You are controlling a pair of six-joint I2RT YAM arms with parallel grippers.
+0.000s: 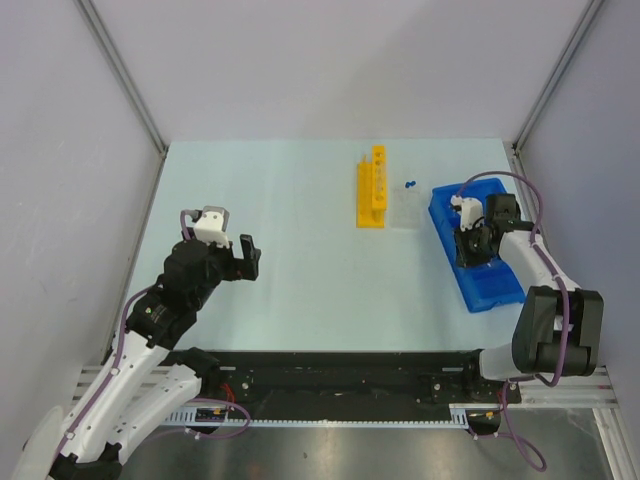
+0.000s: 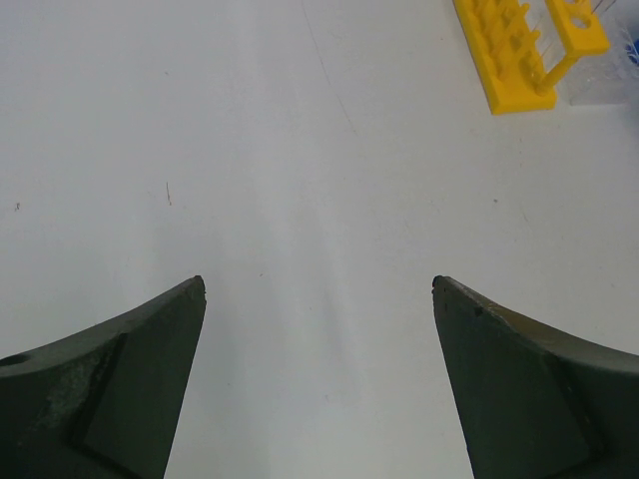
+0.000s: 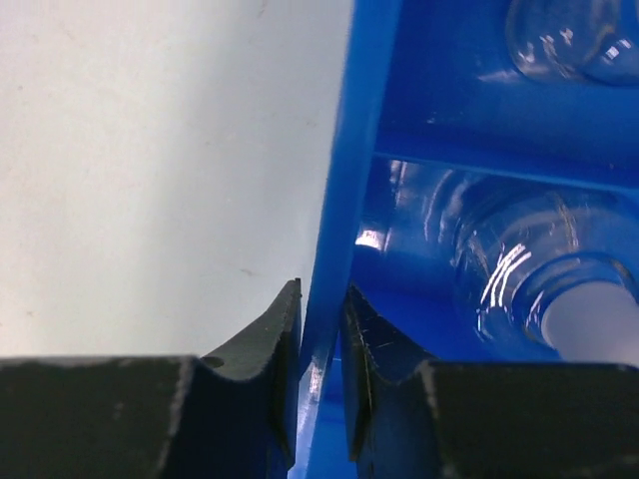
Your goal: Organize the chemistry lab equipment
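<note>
While the left end effector gapes, the right end effector pinches the rim of one blue bin.

Built of white shells and black joint housings on both the left arm at lower left and the right arm at lower right, with purple cables looped alongside each. Fitted with a white block above the left gripper. Tipped with matte black, wedge-shaped fingers, scuffed and finely scratched on the right gripper.
</note>
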